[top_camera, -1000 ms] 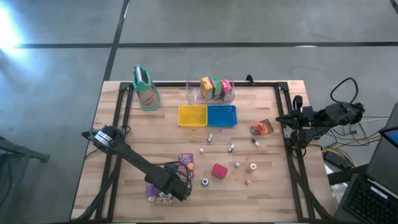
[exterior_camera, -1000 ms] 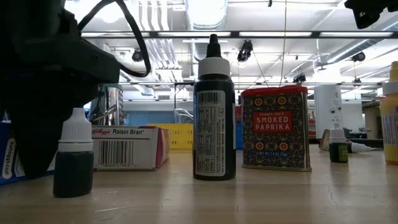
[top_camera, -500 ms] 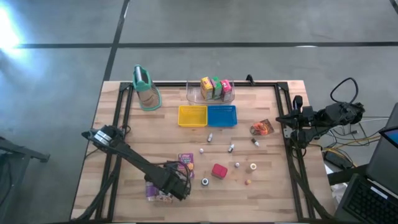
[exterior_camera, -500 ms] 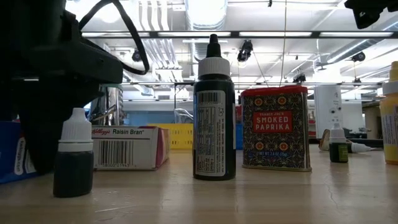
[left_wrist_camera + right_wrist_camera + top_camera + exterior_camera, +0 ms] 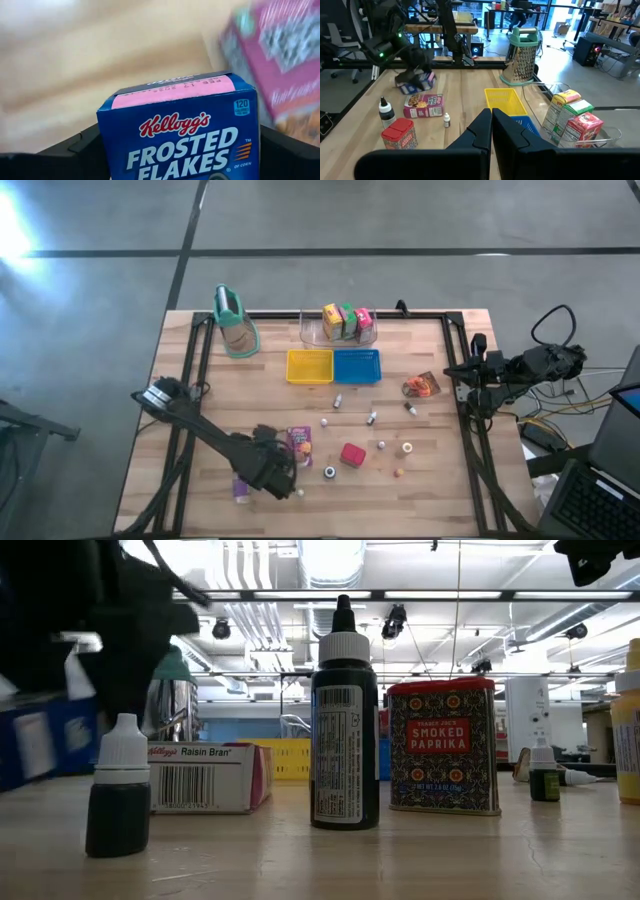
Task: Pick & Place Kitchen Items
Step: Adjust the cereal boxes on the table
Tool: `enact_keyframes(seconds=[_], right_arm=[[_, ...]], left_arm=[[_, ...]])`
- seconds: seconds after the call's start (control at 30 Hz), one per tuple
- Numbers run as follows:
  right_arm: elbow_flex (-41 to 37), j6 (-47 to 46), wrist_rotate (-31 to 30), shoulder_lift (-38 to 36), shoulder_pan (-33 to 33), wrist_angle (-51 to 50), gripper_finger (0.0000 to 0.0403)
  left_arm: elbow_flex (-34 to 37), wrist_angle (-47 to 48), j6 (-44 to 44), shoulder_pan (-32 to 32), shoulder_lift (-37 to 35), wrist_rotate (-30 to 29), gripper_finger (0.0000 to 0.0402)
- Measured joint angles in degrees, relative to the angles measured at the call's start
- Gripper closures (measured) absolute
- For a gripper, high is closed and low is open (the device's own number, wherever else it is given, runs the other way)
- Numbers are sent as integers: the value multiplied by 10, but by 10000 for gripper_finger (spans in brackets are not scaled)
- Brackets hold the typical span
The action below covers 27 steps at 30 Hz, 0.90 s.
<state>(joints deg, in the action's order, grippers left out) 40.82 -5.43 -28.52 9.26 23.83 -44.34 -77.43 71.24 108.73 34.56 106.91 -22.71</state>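
My left gripper (image 5: 266, 476) is near the table's front left, shut on a blue Frosted Flakes carton (image 5: 182, 135), which shows blurred above the table in the low view (image 5: 40, 735). A pink Raisin Bran carton (image 5: 299, 442) lies flat on the table just beside it. A red paprika tin (image 5: 351, 455), a dark bottle (image 5: 345, 720) and a small dropper bottle (image 5: 118, 790) stand close by. An orange pouch (image 5: 421, 386) lies at the right. My right gripper (image 5: 491, 120) waits shut at the table's right edge. My left gripper pinches the blue carton between its two fingers, one on each narrow side (image 5: 102, 150). The fingers (image 5: 75, 147) come slanting down from above. The carton is lifted clear of the table, its pink-striped top end (image 5: 175, 92) pointing away from the wrist.
A clear bin (image 5: 340, 338) with three cartons stands at the far edge, with a yellow tray (image 5: 309, 366) and a blue tray (image 5: 357, 366) in front of it. A teal-topped grater (image 5: 235, 322) stands far left. Small white pieces (image 5: 380, 445) dot the middle right.
My left gripper has risen and tipped, drawing slightly toward the table's far edge. The blue carton, which stood on the table a second ago, is now lifted clear and tilted.
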Motion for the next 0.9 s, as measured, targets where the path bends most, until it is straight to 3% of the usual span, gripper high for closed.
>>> enact_keyframes(seconds=[0.3, 0.5, 0.73, 0.9], right_arm=[[0, 0, 0, 0, 0, 0, 394], [0, 0, 0, 0, 0, 0, 394], [0, 0, 0, 0, 0, 0, 394], [0, 0, 0, 0, 0, 0, 394]], left_arm=[[17, 190, 99, 23, -11, -292, 53], [109, 183, 142, 14, -16, -447, 53], [218, 84, 159, -3, -14, -556, 53], [265, -12, 117, -7, -14, -580, 53]])
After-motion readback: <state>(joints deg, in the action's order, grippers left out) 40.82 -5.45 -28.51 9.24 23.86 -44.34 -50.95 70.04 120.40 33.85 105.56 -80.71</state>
